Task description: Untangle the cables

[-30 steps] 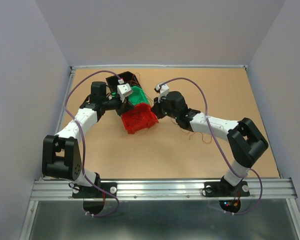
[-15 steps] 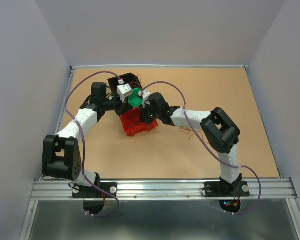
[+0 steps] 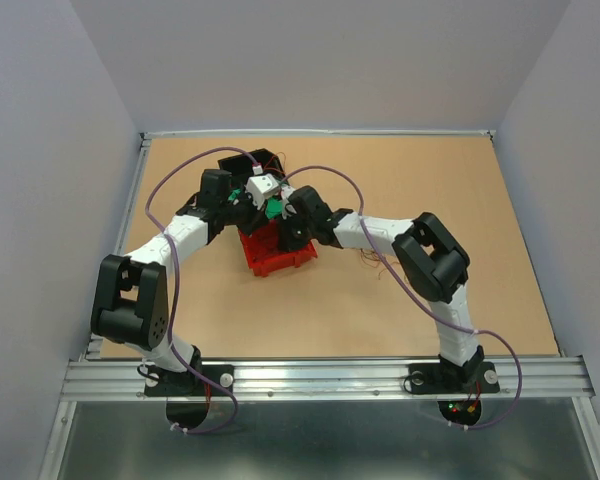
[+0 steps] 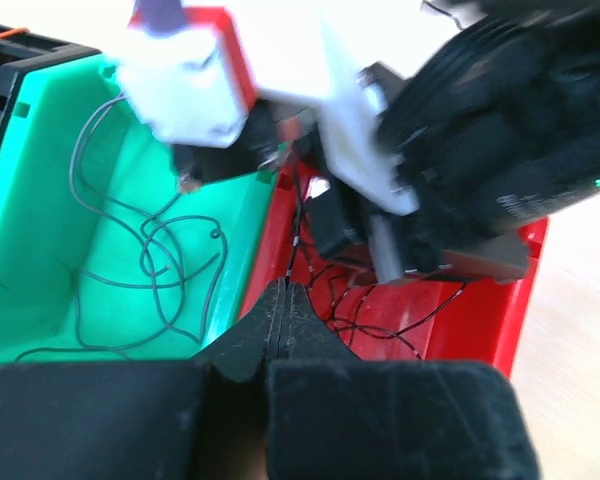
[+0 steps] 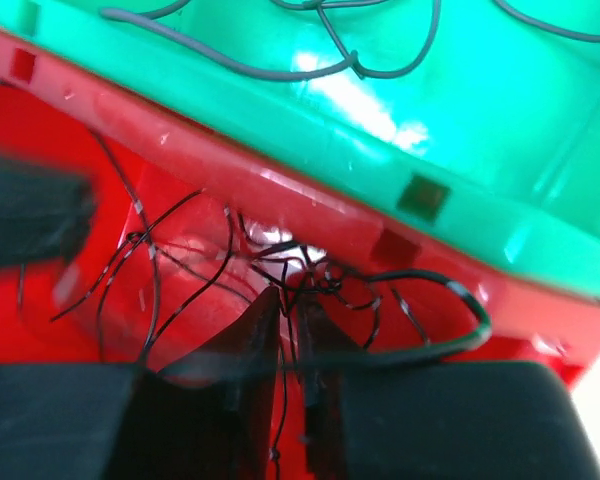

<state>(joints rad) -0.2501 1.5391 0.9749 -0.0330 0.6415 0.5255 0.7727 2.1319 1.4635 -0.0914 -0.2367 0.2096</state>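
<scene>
Overhead: cables [image 3: 378, 262] too thin to trace; green bin [image 3: 273, 208] mostly covered.

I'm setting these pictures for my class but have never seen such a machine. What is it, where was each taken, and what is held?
These are two robot arms, each ending in a two-finger gripper. The overhead picture shows both meeting over a red bin on a brown table; loose wires lie nearby. The other pictures come from cameras on the wrists. The left gripper is shut beside a green bin; a black wire reaches its tip, perhaps pinched. The right gripper hangs slightly parted over tangled black wires.
</scene>
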